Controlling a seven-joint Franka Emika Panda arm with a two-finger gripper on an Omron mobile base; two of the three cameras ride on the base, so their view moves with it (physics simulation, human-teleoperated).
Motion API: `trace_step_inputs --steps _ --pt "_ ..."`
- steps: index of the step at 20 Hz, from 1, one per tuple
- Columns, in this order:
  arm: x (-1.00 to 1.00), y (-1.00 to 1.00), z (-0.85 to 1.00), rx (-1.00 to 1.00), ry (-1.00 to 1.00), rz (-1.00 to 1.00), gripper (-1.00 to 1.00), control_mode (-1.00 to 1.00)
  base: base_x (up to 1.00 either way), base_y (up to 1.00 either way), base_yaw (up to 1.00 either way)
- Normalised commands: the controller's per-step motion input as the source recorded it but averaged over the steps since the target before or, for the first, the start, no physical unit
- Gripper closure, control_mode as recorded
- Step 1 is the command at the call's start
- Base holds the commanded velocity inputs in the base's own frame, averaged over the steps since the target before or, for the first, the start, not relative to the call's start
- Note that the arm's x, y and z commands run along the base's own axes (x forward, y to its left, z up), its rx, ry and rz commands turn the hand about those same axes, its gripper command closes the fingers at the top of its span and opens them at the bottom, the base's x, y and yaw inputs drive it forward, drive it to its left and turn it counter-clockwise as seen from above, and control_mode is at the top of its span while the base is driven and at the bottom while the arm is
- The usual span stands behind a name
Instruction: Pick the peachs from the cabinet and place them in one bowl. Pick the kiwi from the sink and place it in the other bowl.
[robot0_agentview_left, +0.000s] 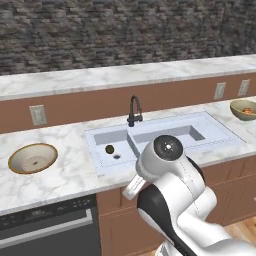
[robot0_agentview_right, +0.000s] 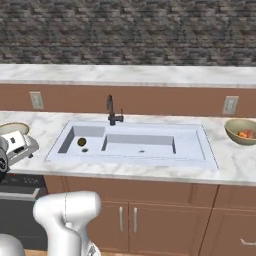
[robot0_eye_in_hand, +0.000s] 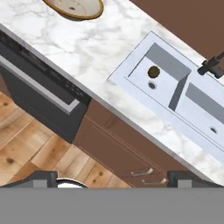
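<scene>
The kiwi (robot0_agentview_left: 109, 149) (robot0_agentview_right: 81, 142) (robot0_eye_in_hand: 153, 71), small and dark brown, lies in the left basin of the sink (robot0_agentview_left: 220, 134) (robot0_agentview_right: 200, 155) (robot0_eye_in_hand: 127, 72) beside the drain. Both peachs (robot0_agentview_left: 247, 110) (robot0_agentview_right: 245, 134) rest inside the deep pale-tan bowl (robot0_agentview_left: 237, 107) (robot0_agentview_right: 231, 131) on the counter at the far right. The shallow brown-rimmed bowl (robot0_agentview_left: 14, 156) (robot0_agentview_right: 10, 126) (robot0_eye_in_hand: 94, 12) sits left of the sink with nothing in it. My gripper (robot0_eye_in_hand: 116, 179) is open and holds nothing. It hangs out in front of the counter edge, well short of the kiwi. The cabinet is below the sink.
A dark faucet (robot0_agentview_left: 134, 111) (robot0_agentview_right: 112, 113) (robot0_eye_in_hand: 211, 66) stands behind the sink. A black dishwasher (robot0_agentview_left: 47, 227) (robot0_eye_in_hand: 37, 85) with a silver handle sits under the counter on the left. Wooden base doors (robot0_agentview_right: 150, 215) (robot0_eye_in_hand: 118, 148) sit below the sink, over a wood floor (robot0_eye_in_hand: 26, 148).
</scene>
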Motion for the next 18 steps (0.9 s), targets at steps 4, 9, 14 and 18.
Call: trace_step_inputs --steps 4,9,14,18 --pt "0.00 0.00 0.00 0.00 0.00 0.00 -1.00 1.00 0.01 0.65 -0.03" --pt "0.00 0.00 0.00 0.00 0.00 0.00 -1.00 1.00 0.33 0.08 -0.02" --pt "0.00 0.00 0.00 0.00 0.00 0.00 -1.00 1.00 0.71 0.18 -0.05" --pt "0.00 0.00 0.00 0.00 0.00 0.00 -1.00 1.00 0.62 0.29 -0.06"
